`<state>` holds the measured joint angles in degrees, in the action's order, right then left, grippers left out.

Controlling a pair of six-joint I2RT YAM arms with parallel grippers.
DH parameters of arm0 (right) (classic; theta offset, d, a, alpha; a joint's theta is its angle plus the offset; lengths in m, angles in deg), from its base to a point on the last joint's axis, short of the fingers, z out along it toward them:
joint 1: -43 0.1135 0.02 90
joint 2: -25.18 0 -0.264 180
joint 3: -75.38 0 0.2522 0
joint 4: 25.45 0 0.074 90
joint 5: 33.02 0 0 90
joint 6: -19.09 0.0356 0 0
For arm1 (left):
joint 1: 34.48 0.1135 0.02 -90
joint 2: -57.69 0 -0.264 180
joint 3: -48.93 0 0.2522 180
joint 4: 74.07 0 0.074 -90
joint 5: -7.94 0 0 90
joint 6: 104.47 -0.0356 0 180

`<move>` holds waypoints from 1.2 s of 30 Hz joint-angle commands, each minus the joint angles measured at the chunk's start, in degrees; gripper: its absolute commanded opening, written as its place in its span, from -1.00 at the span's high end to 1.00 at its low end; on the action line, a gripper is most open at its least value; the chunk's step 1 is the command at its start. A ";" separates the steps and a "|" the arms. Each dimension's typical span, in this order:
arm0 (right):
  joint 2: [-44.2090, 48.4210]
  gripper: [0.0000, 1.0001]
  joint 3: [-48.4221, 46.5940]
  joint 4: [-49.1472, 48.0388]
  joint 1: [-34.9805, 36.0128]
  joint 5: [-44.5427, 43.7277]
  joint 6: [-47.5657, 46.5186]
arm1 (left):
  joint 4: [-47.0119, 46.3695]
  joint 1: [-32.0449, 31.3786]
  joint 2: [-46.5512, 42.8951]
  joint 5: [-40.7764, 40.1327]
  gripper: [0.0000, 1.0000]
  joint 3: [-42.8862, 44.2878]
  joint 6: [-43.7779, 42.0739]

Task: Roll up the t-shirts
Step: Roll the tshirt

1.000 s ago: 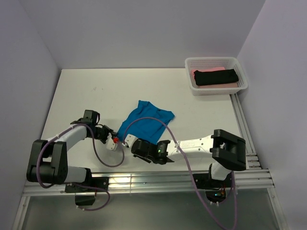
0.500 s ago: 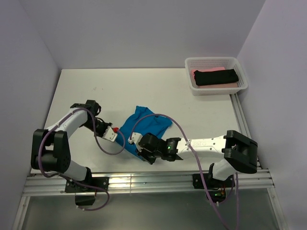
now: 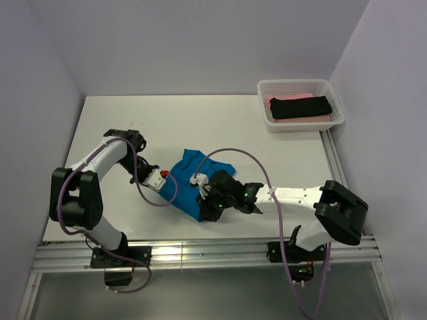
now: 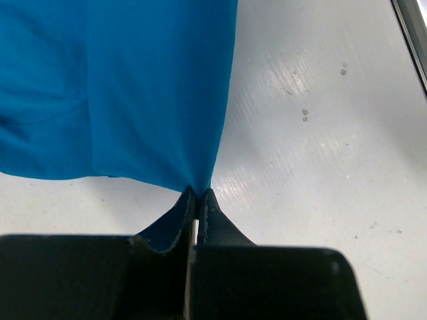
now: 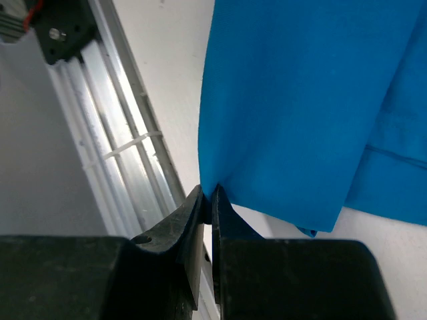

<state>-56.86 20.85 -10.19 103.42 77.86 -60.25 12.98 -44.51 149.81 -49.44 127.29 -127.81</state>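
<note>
A white table (image 3: 200,120) is seen from above, with two robot arms reaching in from its 6 o'clock edge. A white mesh basket (image 3: 293,83) sits at the table's 1 o'clock corner. It holds a bundled black t-shirt (image 3: 300,107) lying on a pink t-shirt (image 3: 313,120). A bright blue t-shirt (image 3: 187,177) lies bunched and partly folded, a little toward 6 o'clock from the table's middle.

The left gripper (image 4: 199,197) is closed tight on a corner of the blue cloth at the shirt's 9 o'clock side. The right gripper (image 5: 208,193) is pinched nearly closed on another corner toward 5 o'clock, near the metal rail (image 5: 127,160).

The cloth looks light, thin and floppy, pulling into a peak at each pinch. It will probably sag out of shape unless it is held by its hem corners and kept taut between both grippers.
</note>
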 commanded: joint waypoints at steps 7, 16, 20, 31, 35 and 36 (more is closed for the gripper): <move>1.88 1.00 0.43 -3.52 -2.94 14.35 1.82 | 5.28 -1.93 -0.80 -8.54 0.99 -0.96 -14.37; 0.74 1.00 1.40 -5.35 -4.08 17.43 3.32 | 5.36 -2.11 -1.59 -6.26 0.99 1.49 -13.66; 2.23 1.00 3.59 -8.35 -5.75 18.58 4.99 | 5.36 -2.28 0.60 -4.24 0.99 3.95 -13.23; 3.29 1.00 7.73 -10.38 -10.76 13.93 7.19 | 5.19 -3.60 7.64 0.07 0.99 10.02 -12.17; 3.29 1.00 7.90 -9.85 -12.69 11.29 7.01 | 4.49 -4.13 9.66 0.34 0.99 11.69 -11.03; 3.46 1.00 7.99 -9.85 -12.96 10.94 7.10 | 4.31 -4.22 10.01 0.34 0.99 12.30 -11.03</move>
<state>-55.14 28.28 -19.78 91.73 91.00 -53.56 16.46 -48.51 158.92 -50.32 136.76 -127.81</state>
